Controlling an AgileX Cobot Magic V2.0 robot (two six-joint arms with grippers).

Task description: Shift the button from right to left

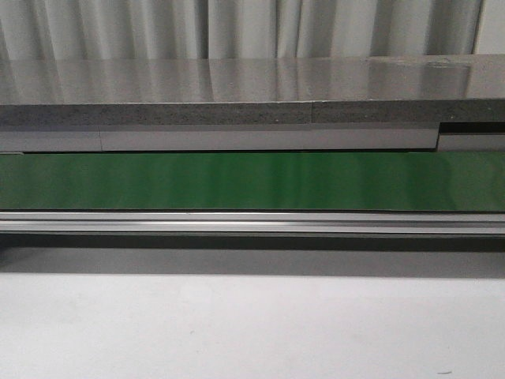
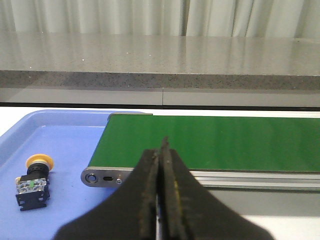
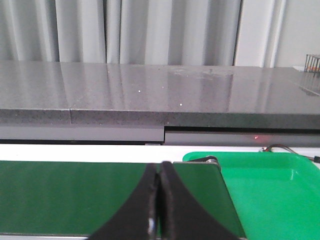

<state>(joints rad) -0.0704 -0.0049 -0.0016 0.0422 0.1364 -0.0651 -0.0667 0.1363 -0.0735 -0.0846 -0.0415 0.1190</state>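
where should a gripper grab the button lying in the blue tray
Probably across the black boxy body of the button, from above: it lies on its side in the blue tray, so its flat sides suit the fingers better than the round yellow cap. The left gripper is nearest.

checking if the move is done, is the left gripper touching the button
Apart. The left wrist view shows the left gripper shut and empty, with bare blue tray between it and the button.

Even, bright indoor light; soft glare streaks my green conveyor belt (image 1: 237, 181) and the grey counter (image 1: 237, 83) behind it. Front view slightly soft; shadows faint.
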